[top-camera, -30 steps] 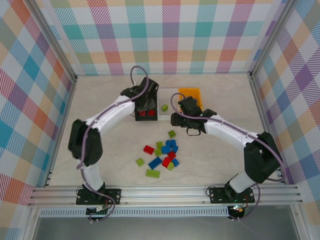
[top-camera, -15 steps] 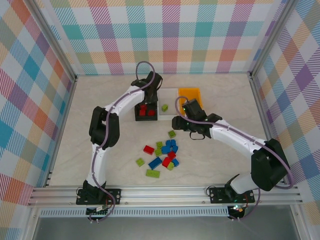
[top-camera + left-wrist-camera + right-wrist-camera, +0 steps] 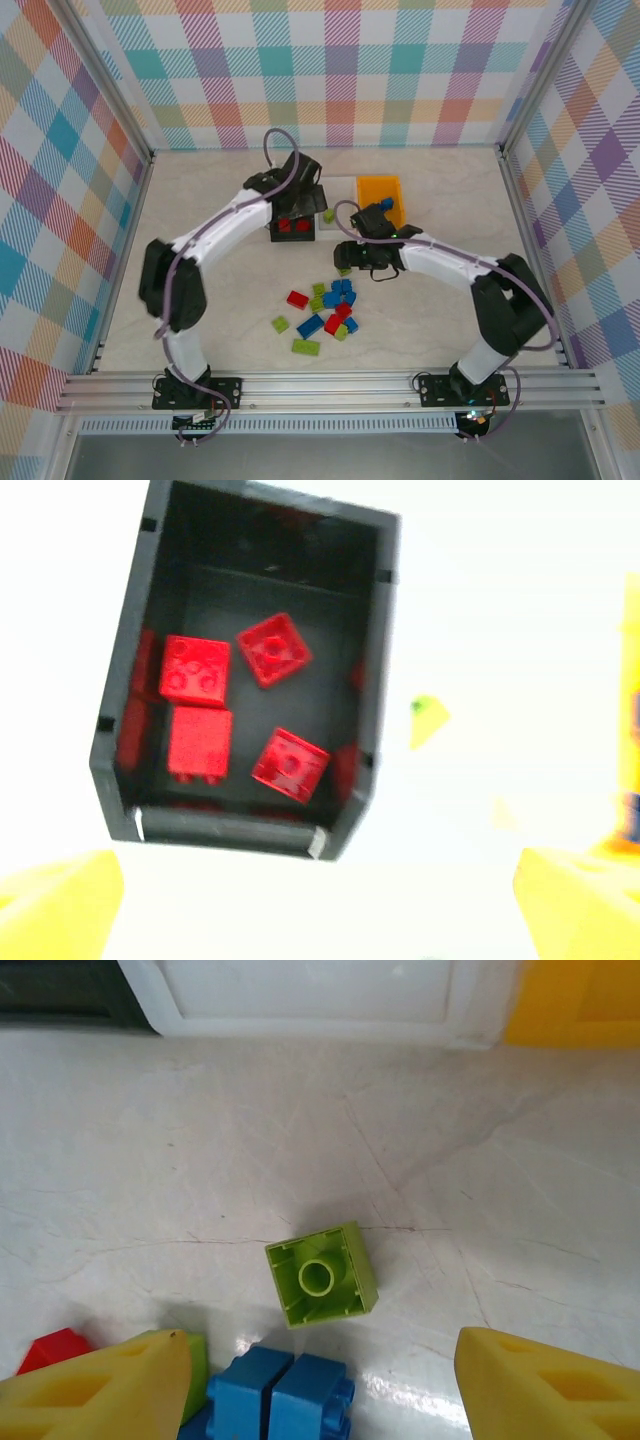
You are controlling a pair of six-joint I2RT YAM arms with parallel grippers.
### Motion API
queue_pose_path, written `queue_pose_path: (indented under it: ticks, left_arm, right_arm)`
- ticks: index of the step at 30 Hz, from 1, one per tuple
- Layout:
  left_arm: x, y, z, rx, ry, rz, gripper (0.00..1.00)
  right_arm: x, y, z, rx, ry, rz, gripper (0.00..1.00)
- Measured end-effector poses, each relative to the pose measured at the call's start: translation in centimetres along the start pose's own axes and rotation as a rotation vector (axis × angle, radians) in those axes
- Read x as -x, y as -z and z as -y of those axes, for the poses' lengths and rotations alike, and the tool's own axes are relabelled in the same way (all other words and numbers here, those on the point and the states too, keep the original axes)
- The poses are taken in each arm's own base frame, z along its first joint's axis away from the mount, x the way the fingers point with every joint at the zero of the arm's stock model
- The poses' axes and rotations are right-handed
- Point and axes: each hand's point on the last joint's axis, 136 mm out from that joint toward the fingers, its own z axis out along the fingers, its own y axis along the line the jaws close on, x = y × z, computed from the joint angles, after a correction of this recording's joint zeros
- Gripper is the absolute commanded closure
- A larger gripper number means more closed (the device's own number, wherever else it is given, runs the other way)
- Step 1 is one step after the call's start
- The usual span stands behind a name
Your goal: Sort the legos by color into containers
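Pastel plaid panels (image 3: 350, 70) wall in three sides of a pale, marble-veined bench (image 3: 210, 200). Silver aluminium rails (image 3: 330, 385) run along the near edge under bright, even light.

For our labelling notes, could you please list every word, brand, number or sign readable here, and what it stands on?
No text can be read.
The red legos in the black container are too blurred to show any stud marking.
The lime lego, blue legos and orange container show none.

You've opened the left end effector (image 3: 320, 905) wide over the black container (image 3: 377, 650), and drawn the right end effector (image 3: 322, 1385) toward the counter's (image 3: 425, 325) near edge, over a lime lego (image 3: 322, 1275).
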Motion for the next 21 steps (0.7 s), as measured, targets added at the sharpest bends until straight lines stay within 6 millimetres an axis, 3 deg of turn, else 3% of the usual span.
queue_pose_path:
  ticks: [3, 6, 13, 16, 21]
  left_arm:
    - [-1.4, 4.6, 0.4, -0.096, -0.011, 0.053, 0.00]
    - [-4.2, 6.6, -1.6, -0.128, -0.002, 0.058, 0.00]
    - [-12.4, 5.3, -9.6, -0.026, 0.040, -0.043, 0.00]
    - [-14.0, 5.0, -11.1, 0.000, 0.057, -0.066, 0.00]
    - [-14.0, 5.3, -11.5, 0.004, 0.070, -0.056, 0.00]
  right_arm:
    - [0.0, -1.7, -0.2, -0.020, 0.019, -0.028, 0.30]
    - [0.3, -2.9, -0.4, -0.046, 0.036, -0.036, 0.31]
    - [-0.3, -5.2, -0.1, -0.112, 0.082, -0.066, 0.37]
    - [-0.9, -5.9, 0.4, -0.143, 0.096, -0.087, 0.40]
    - [-0.8, -5.8, 0.2, -0.151, 0.104, -0.083, 0.53]
